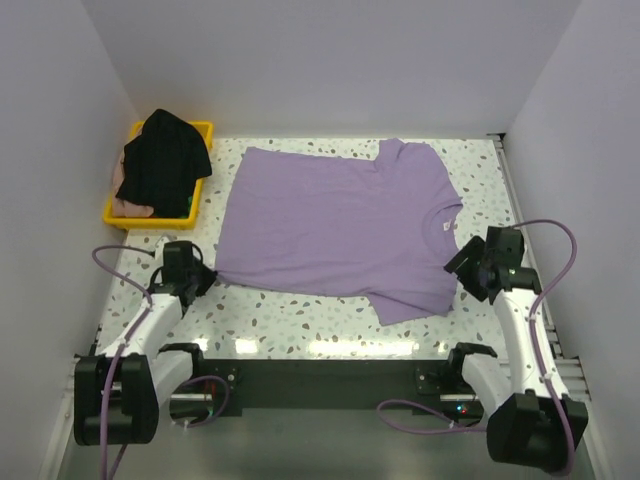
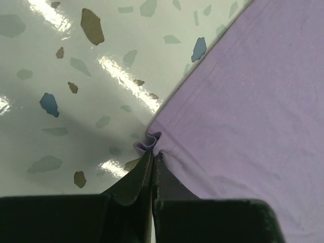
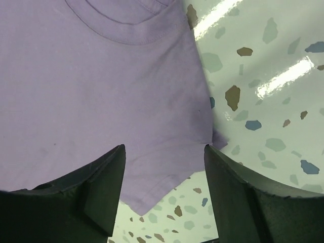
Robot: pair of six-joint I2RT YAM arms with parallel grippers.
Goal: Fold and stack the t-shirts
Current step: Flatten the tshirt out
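Note:
The lavender t-shirt [image 1: 340,225] lies spread flat on the speckled table, neck to the right with a small white label [image 1: 445,229]. My left gripper [image 1: 210,275] is shut on the shirt's near-left hem corner [image 2: 152,142], which bunches at the fingertips. My right gripper [image 1: 458,268] is open and held above the near sleeve and shoulder [image 3: 152,126], fingers [image 3: 101,177] on either side of the sleeve corner. The black t-shirt [image 1: 163,160] is heaped in the yellow tray [image 1: 205,132] at the back left, over the pale pink one [image 1: 132,208].
White walls close in the left, back and right sides. A metal rail [image 1: 520,220] runs along the table's right edge. The arm bases [image 1: 320,385] and cables sit along the near edge.

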